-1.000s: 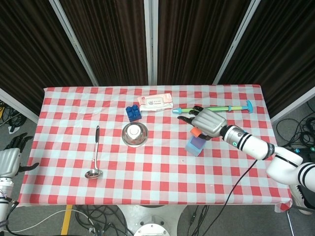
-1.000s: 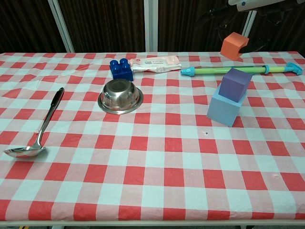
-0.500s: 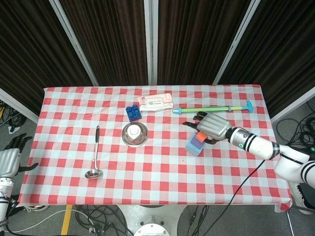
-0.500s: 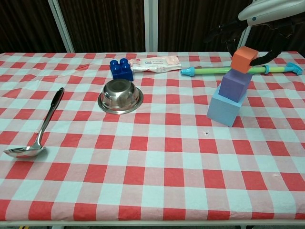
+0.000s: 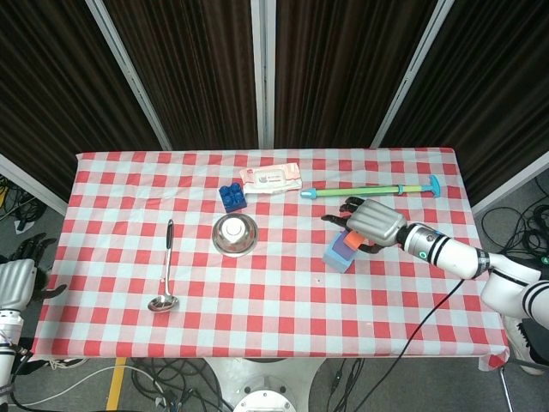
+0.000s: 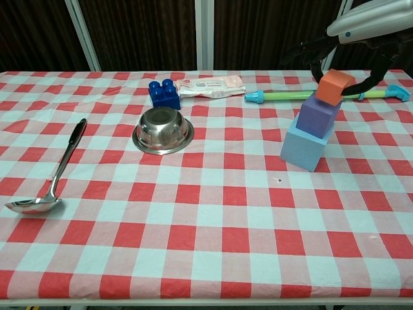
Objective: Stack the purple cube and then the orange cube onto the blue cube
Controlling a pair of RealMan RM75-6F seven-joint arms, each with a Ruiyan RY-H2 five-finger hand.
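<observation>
The left hand (image 5: pixel 15 279) hangs off the table's (image 6: pixel 193 258) left edge, fingers spread, holding nothing. Rightward lie one ladle (image 6: pixel 48 181), one bowl (image 6: pixel 162 131), one brick (image 6: pixel 164 93) and one wipes pack (image 6: pixel 211 85). Three cubes stack up (tilted): orange cube (image 6: pixel 333 87) on purple cube (image 6: pixel 320 115) on blue cube (image 6: pixel 305 147), the right hand (image 6: pixel 368 26) arched above, fingers straddling the orange one.

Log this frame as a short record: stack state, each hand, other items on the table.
stack: purple cube on blue cube; orange cube on top, tilted
right hand: over the stack, fingers around the orange cube; grip or release unclear
left hand: off the table's left edge, holding nothing
other items: bowl, ladle, toy brick, wipes pack, green pump
</observation>
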